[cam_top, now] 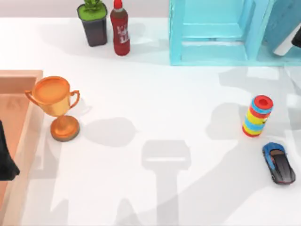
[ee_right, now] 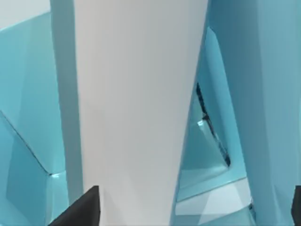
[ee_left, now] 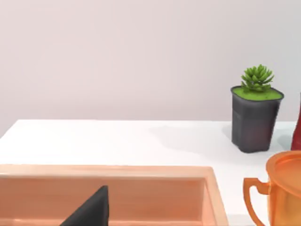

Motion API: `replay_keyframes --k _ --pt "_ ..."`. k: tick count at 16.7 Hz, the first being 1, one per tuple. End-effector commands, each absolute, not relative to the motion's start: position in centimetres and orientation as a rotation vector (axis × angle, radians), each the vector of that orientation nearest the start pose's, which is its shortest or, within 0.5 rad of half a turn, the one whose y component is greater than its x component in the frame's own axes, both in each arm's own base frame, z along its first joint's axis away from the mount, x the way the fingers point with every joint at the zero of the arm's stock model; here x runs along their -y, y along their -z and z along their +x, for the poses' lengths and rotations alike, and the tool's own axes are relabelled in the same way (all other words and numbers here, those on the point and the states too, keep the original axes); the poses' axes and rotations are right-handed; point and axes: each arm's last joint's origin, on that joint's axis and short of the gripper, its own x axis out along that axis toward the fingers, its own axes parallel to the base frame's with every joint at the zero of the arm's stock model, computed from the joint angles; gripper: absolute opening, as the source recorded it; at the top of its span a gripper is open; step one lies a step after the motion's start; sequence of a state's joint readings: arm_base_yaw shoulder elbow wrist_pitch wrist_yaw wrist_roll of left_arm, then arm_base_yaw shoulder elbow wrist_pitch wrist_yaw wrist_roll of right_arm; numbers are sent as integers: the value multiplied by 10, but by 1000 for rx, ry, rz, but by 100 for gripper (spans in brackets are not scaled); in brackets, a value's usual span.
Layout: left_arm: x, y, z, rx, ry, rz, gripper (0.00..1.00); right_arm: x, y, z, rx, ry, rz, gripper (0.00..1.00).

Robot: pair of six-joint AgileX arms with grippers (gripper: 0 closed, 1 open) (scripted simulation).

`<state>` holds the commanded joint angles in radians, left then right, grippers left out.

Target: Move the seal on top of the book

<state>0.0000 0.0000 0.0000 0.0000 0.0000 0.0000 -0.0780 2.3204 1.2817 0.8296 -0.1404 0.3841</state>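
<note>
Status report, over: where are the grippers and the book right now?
Left gripper parked over wooden tray. Right gripper far right, at tilted book by blue shelf. Ring stack stands nearer, apart.

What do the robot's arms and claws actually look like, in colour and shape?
Little of them shows. The left gripper, at the top view's left edge, is plain matte black and angular, tapering to a wedge in its wrist view. The right gripper, at the right edge, is the same black. No cables or markings are visible on either.
</note>
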Motion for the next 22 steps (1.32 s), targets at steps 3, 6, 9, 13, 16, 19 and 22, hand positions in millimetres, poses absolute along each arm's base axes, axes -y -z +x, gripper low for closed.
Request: replay_keyframes --k 3,6,9,13,16,19,22 --pt "1 -160 106 0 0 0 100 28 -91 477 -224 -46 394 100" --pt "1 -160 106 0 0 0 100 28 -91 477 -224 -46 394 77" --pt "1 -160 106 0 0 0 100 28 -91 477 -224 -46 394 55" --pt "1 -160 106 0 0 0 100 28 -91 477 -224 -46 394 25" --pt "1 -160 106 0 0 0 100 28 -91 477 -224 -46 394 2" --pt "1 -160 106 0 0 0 100 28 -91 477 -224 -46 394 0" --pt "1 -160 106 0 0 0 100 28 -91 477 -224 -46 394 0"
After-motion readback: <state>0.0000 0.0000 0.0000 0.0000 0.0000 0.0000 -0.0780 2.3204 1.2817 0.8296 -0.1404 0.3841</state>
